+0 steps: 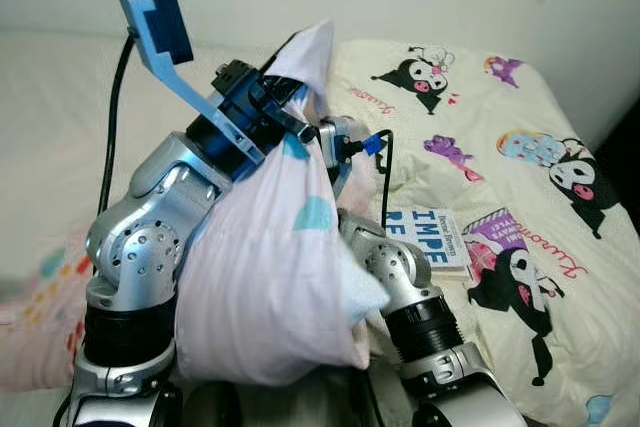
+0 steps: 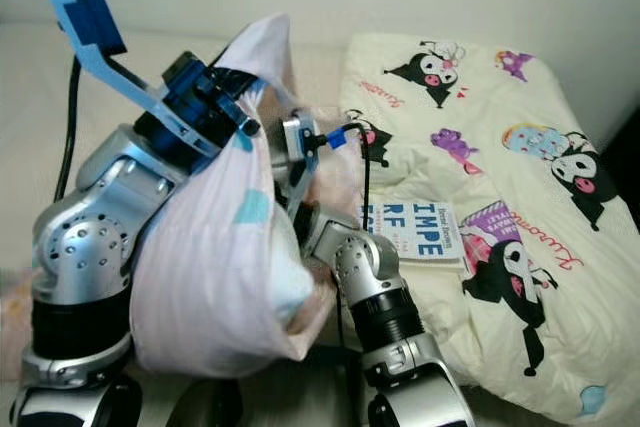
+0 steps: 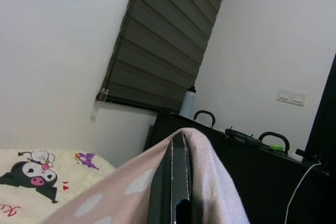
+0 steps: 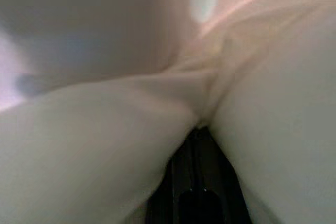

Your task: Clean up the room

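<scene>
A pale pink blanket (image 1: 270, 277) with blue dots hangs upright in front of me, lifted off the bed. My left gripper (image 1: 293, 112) is shut on its top corner. In the left wrist view its black fingers (image 3: 176, 182) sit pressed together with pink blanket cloth (image 3: 220, 198) wrapped over them. My right gripper (image 4: 199, 127) is shut on a fold of the blanket (image 4: 105, 129) on its far side. Its wrist (image 1: 345, 142) pokes out beside the blanket's upper right edge, and the fingers are hidden in the eye views.
A cream blanket (image 1: 500, 117) printed with cartoon figures covers the bed on the right. A white and blue book (image 1: 432, 237) and a purple one (image 1: 492, 232) lie on it beside my right arm. A dark blind (image 3: 163, 40) and black cases (image 3: 262, 171) stand beyond the bed.
</scene>
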`<state>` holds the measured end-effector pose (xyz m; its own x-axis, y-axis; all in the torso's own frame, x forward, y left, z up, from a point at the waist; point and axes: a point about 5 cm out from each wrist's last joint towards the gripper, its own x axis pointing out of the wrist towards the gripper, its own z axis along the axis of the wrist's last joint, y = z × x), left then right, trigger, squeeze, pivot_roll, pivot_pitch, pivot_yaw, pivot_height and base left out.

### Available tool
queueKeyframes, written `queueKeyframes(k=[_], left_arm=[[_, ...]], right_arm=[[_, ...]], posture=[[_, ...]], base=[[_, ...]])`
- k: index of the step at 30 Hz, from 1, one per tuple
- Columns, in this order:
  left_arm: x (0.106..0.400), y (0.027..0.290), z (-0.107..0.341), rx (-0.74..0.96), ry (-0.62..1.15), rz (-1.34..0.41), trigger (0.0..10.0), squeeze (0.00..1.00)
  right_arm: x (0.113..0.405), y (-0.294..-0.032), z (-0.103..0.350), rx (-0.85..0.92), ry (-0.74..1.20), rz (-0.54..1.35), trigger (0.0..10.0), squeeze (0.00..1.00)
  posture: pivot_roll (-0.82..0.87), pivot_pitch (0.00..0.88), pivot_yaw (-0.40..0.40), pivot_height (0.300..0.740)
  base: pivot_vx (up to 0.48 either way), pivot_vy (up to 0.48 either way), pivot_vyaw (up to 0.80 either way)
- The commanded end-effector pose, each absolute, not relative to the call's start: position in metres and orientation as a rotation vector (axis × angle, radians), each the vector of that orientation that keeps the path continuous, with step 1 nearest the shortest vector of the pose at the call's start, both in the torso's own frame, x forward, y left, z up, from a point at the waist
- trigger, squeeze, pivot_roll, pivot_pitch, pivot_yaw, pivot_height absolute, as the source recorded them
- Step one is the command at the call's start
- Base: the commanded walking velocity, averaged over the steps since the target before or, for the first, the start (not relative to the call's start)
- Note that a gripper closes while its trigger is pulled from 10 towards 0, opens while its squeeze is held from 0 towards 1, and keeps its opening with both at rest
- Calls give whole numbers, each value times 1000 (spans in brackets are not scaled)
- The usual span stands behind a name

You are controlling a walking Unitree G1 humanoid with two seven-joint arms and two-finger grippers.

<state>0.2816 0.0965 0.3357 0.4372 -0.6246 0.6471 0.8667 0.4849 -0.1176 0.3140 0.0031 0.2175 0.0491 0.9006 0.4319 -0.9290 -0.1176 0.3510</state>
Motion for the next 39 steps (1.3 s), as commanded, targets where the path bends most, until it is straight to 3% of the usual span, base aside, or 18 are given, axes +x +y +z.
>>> queueKeyframes(k=[1, 5, 9, 11, 13, 15, 17, 18, 19, 21, 22, 25, 26, 31, 32, 34, 36, 39], left_arm=[[276, 86, 338, -461, -593, -1046, 0, 0], [276, 87, 338, -467, -599, -1046, 0, 0], [276, 88, 340, -477, -616, -1039, 0, 0], [276, 89, 340, -486, -621, -1032, 0, 0], [276, 90, 341, -484, -622, -1030, 0, 0], [276, 90, 341, -484, -622, -1030, 0, 0], [276, 91, 342, -481, -624, -1026, 0, 0], [276, 91, 342, -481, -624, -1026, 0, 0], [276, 93, 343, -481, -629, -1013, 0, 0], [276, 94, 344, -482, -631, -1009, 0, 0], [276, 94, 344, -482, -631, -1004, 0, 0], [276, 96, 344, -481, -631, -997, 0, 0], [277, 96, 345, -481, -632, -994, 0, 0], [277, 98, 345, -482, -634, -985, 0, 0], [279, 99, 346, -483, -635, -977, 0, 0], [279, 99, 346, -483, -635, -977, 0, 0], [287, 101, 344, -487, -626, -964, 0, 0], [294, 102, 341, -489, -614, -957, 0, 0]], right_arm=[[315, 35, 218, 587, -7, 1507, 0, 0], [337, 31, 203, 459, 55, 1263, 0, 0], [372, -8, 174, 228, 161, 796, 0, 0], [367, -6, 165, 191, 209, 825, 0, 0], [353, 8, 157, 140, 242, 981, 0, 0], [353, 8, 157, 140, 242, 981, 0, 0], [333, 16, 159, 59, 220, 1221, 0, 0], [333, 16, 159, 59, 220, 1221, 0, 0], [327, 1, 175, 34, 163, 1311, 0, 0], [328, -8, 182, 28, 139, 1306, 0, 0], [330, -19, 192, 49, 104, 1289, 3294, 0], [330, -39, 206, 73, 48, 1272, 3569, 0], [327, -51, 210, 59, 33, 1270, 10000, 0], [316, -68, 210, -6, 36, 1285, 10000, 0], [307, -90, 204, -74, 84, 1253, 10000, 0], [307, -90, 204, -74, 84, 1253, 10000, 0], [281, -130, 208, -126, 121, 1196, 10000, 0], [262, -150, 226, -79, 52, 1158, 10000, 0]], posture=[[-13, 122, -22, 606], [-12, 122, -23, 606], [-9, 119, -26, 606], [-14, 117, -24, 606], [-14, 117, -24, 606], [-14, 117, -24, 606], [-28, 117, -20, 606], [-28, 117, -20, 606], [-35, 116, -18, 606], [-37, 116, -18, 606], [-43, 111, -17, 606], [-43, 111, -17, 606], [-50, 111, -16, 606], [-55, 109, -15, 606], [-68, 105, -10, 606], [-68, 105, -10, 606], [-94, 103, 2, 606], [-107, 100, 11, 606]], base=[[0, 0, 0], [0, 0, 0], [0, 0, 0], [0, 0, 0], [0, 0, 0], [0, 0, 0], [0, 0, 0], [0, 0, 0], [0, 0, 0], [0, 0, 0], [0, 0, 0], [0, 0, 0], [0, 0, 0], [0, 0, 0], [0, 0, 0], [0, 0, 0], [0, 0, 0], [0, 0, 0]])
